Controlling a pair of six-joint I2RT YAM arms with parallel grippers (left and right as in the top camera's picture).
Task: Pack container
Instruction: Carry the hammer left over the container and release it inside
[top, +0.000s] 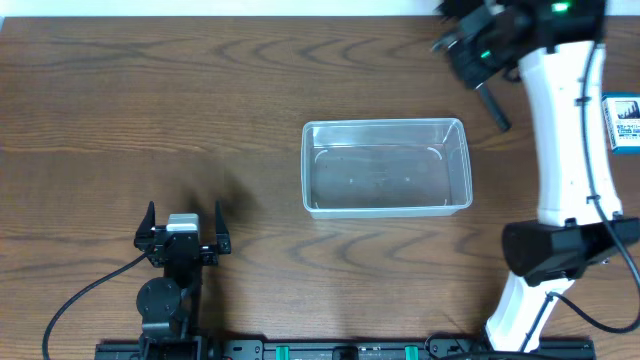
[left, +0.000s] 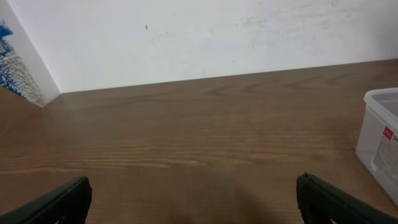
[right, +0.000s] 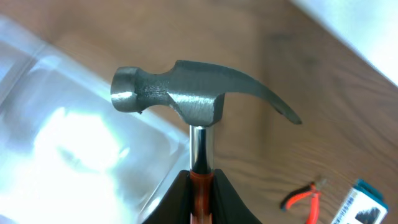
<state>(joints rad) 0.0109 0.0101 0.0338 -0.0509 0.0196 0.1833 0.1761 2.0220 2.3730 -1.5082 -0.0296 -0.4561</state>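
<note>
The clear plastic container (top: 386, 167) sits empty at the table's middle. It also shows in the left wrist view (left: 382, 137) and, blurred, in the right wrist view (right: 62, 137). My right gripper (top: 472, 50) is raised at the far right, just beyond the container's far right corner. It is shut (right: 200, 202) on the orange-red neck of a steel claw hammer (right: 186, 93). The hammer's dark end (top: 493, 106) sticks out below the gripper in the overhead view. My left gripper (top: 184, 232) is open and empty at the front left (left: 196, 211), well left of the container.
Red-handled pliers (right: 303, 196) lie on the table to the right of the container. A small blue-and-white box (top: 625, 122) sits at the right edge and also shows in the right wrist view (right: 367, 202). A white wall backs the table.
</note>
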